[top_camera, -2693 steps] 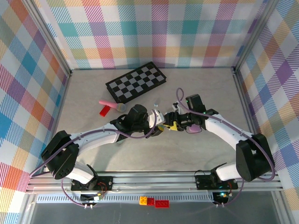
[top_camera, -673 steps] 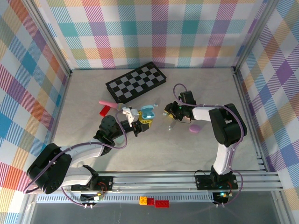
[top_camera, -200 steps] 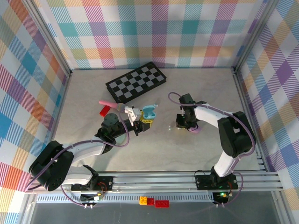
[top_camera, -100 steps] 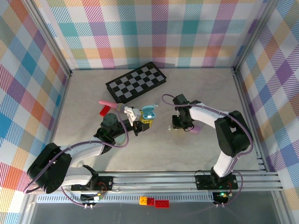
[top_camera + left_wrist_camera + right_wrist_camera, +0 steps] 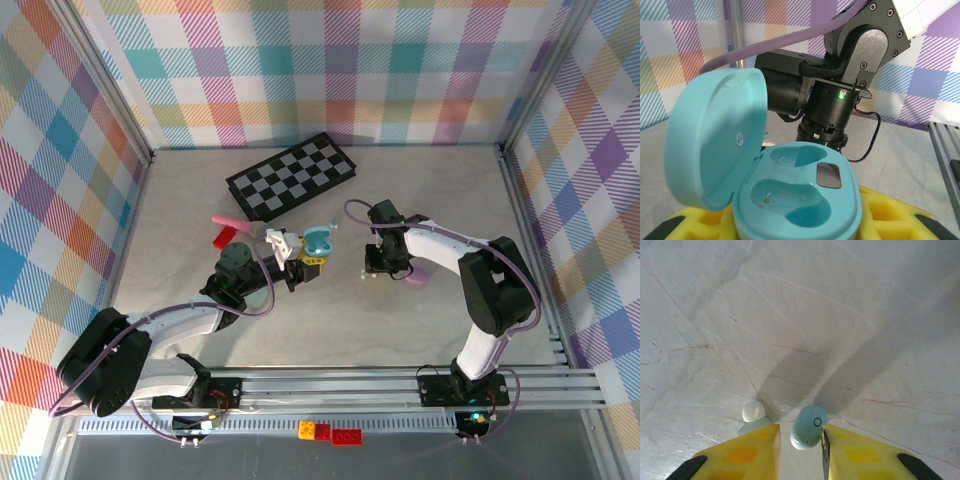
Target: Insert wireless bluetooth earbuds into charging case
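Note:
My left gripper (image 5: 307,259) is shut on the teal charging case (image 5: 799,196), holding it above the table with its lid (image 5: 710,145) swung open. Both wells in the case are empty. My right gripper (image 5: 800,434) points straight down at the table to the right of the case. Its yellow fingers (image 5: 747,452) stand slightly apart. One bluish earbud (image 5: 808,426) lies between the tips, against the right finger. A second pale earbud (image 5: 753,412) lies just outside the left finger, partly hidden by it.
A purple oval case (image 5: 418,276) lies on the table right beside my right gripper (image 5: 372,268). A checkerboard (image 5: 292,176) lies at the back. A pink stick (image 5: 228,219) and a red piece (image 5: 224,237) lie at the left. Plaid walls close in three sides.
My right gripper has come down close to the table and its jaws have parted slightly. The left arm and the case have risen and turned.

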Controlling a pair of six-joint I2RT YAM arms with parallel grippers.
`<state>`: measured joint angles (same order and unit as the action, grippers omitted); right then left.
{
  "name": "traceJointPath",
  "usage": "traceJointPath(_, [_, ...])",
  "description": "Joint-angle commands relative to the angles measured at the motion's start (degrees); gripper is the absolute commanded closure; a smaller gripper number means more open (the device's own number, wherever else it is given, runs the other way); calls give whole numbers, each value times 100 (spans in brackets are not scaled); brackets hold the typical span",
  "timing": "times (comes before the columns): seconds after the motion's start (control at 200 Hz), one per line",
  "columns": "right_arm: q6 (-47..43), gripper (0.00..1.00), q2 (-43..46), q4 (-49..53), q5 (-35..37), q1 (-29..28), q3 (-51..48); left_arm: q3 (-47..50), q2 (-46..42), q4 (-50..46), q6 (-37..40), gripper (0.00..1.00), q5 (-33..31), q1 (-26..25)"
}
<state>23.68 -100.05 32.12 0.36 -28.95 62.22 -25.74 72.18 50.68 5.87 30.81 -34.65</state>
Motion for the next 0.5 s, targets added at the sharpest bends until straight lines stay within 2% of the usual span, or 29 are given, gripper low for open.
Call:
traceJointPath(0.0, [127, 71, -126, -161, -165, -41, 115, -8, -114, -10, 134, 63, 48, 86])
traceJointPath(0.17, [128, 70, -143, -184, -225, -49, 221, 14, -117, -14, 156, 63, 9, 88])
traceJointPath(0.315, [135, 68, -83, 61, 273, -166, 379, 100, -117, 74, 161, 63, -72, 129])
traceJointPath(0.5, [263, 57, -287, 212, 726, -314, 522, 220, 45, 498, -20, 63, -7, 307])
